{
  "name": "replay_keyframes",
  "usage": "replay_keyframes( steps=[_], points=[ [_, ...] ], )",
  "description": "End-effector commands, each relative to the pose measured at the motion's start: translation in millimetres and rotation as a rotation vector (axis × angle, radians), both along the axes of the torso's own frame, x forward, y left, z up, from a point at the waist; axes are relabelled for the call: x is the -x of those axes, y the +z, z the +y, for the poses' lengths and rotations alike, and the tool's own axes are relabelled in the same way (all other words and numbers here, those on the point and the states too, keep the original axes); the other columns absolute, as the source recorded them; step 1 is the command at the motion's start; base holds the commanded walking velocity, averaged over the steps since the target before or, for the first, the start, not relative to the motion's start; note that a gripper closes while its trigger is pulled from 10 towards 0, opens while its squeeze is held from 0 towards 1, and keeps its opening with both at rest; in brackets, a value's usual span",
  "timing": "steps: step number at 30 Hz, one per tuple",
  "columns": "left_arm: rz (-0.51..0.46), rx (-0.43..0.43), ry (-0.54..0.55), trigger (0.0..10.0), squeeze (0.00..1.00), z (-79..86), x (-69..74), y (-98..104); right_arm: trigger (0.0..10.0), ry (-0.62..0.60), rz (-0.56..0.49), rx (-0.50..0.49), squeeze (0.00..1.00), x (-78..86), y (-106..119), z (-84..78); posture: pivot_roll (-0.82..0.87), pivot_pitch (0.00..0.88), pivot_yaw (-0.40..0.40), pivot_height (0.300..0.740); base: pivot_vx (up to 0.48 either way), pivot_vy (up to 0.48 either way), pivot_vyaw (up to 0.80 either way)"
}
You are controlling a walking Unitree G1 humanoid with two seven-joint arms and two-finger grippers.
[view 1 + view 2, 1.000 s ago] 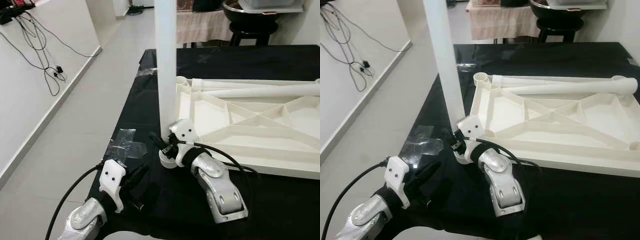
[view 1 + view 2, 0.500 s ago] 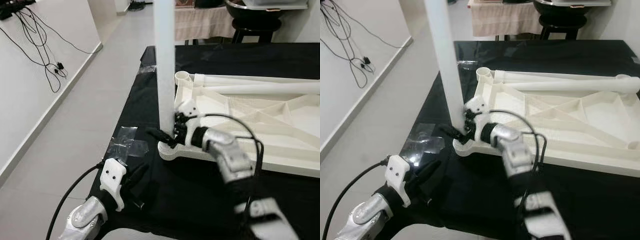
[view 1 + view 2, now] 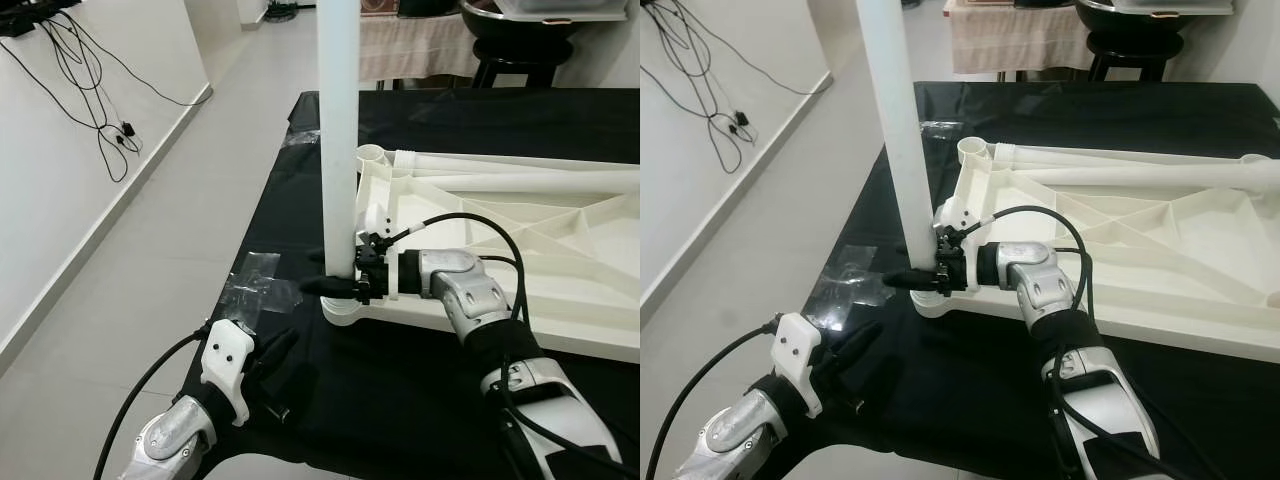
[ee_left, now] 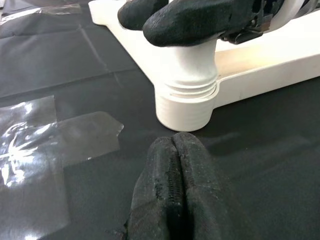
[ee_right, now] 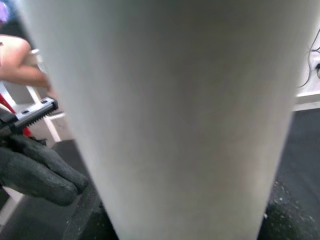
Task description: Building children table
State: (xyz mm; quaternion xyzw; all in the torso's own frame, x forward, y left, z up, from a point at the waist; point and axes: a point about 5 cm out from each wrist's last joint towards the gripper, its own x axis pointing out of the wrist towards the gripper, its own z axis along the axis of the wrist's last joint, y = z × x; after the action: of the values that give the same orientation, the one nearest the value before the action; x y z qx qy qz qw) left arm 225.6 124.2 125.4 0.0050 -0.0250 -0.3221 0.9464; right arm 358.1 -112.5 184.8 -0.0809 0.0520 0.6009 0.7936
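- My right gripper (image 3: 335, 284) has swung from the front of the upright table leg (image 3: 338, 150) to its right side, still at its base, at the upturned tabletop's (image 3: 520, 250) corner socket.
- My left gripper (image 4: 175, 150) stays closed, empty, near the mat (image 3: 420, 370) edge.

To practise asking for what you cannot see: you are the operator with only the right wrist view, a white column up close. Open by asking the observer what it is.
Observer: It is a white leg standing upright in the corner socket of an upturned tabletop.
Operator: Where does my right gripper hold it?
Observer: The right gripper clasps it just above the socket.
Operator: And the left?
Observer: The left gripper is shut, low over the black cloth before that corner.
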Motion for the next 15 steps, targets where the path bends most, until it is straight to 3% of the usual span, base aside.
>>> replay_keyframes(
  steps=[1, 5, 6, 7, 8, 9, 10, 11, 12, 14, 15],
  points=[
    [0.004, -0.022, 0.004, 10.0, 0.00, 1.6, 3.1, -1, 0.0, -0.023, 0.040, 0.030, 0.00, 1.7, -15, -1.3, 0.04, 0.152, 0.060, 0.740, 0.000, 0.000, 0.00],
    [0.002, -0.021, 0.005, 10.0, 0.00, 1.9, 4.1, 0, 0.0, -0.275, 0.013, 0.048, 0.00, 6.8, -30, -18.8, 0.03, 0.164, 0.050, 0.740, 0.000, 0.000, 0.00],
    [0.002, -0.022, 0.006, 10.0, 0.00, 2.6, 4.3, 0, 0.0, -0.512, -0.011, 0.100, 0.00, 15.2, -43, -21.2, 0.04, 0.165, 0.052, 0.740, 0.000, 0.000, 0.00],
    [0.002, -0.022, 0.006, 10.0, 0.00, 2.6, 4.3, 0, 0.0, -0.512, -0.011, 0.100, 0.00, 15.2, -43, -21.2, 0.04, 0.165, 0.052, 0.740, 0.000, 0.000, 0.00],
    [0.001, -0.023, 0.007, 10.0, 0.00, 3.4, 4.4, 1, 0.0, -0.683, -0.036, 0.137, 0.00, 22.4, -49, -24.9, 0.03, 0.168, 0.052, 0.740, 0.000, 0.000, 0.00],
    [0.001, -0.025, 0.008, 10.0, 0.00, 4.5, 4.2, 1, 0.0, -0.833, 0.003, 0.108, 0.00, 45.2, -56, -16.6, 0.03, 0.177, 0.055, 0.740, 0.000, 0.000, 0.00],
    [0.001, -0.025, 0.008, 10.0, 0.00, 4.5, 4.2, 1, 0.0, -0.833, 0.003, 0.108, 0.00, 45.2, -56, -16.6, 0.03, 0.177, 0.055, 0.740, 0.000, 0.000, 0.00],
    [0.001, -0.027, 0.006, 10.0, 0.00, 5.5, 3.5, 1, 0.0, -0.872, -0.016, 0.122, 0.00, 68.9, -58, -3.6, 0.02, 0.176, 0.062, 0.740, 0.000, 0.000, 0.00],
    [0.001, -0.028, 0.004, 10.0, 0.00, 6.2, 2.9, 1, 0.0, -0.844, -0.082, 0.136, 0.00, 79.9, -52, 5.0, 0.02, 0.173, 0.065, 0.740, 0.000, 0.000, 0.00],
    [0.001, -0.028, 0.004, 10.0, 0.00, 6.2, 2.9, 1, 0.0, -0.844, -0.082, 0.136, 0.00, 79.9, -52, 5.0, 0.02, 0.173, 0.065, 0.740, 0.000, 0.000, 0.00],
    [0.004, -0.032, -0.008, 10.0, 0.00, 5.4, -0.1, -1, 0.0, -0.861, -0.090, 0.087, 0.00, 74.2, -44, 4.7, 0.01, 0.143, 0.074, 0.740, 0.000, 0.000, 0.00]
  ],
)
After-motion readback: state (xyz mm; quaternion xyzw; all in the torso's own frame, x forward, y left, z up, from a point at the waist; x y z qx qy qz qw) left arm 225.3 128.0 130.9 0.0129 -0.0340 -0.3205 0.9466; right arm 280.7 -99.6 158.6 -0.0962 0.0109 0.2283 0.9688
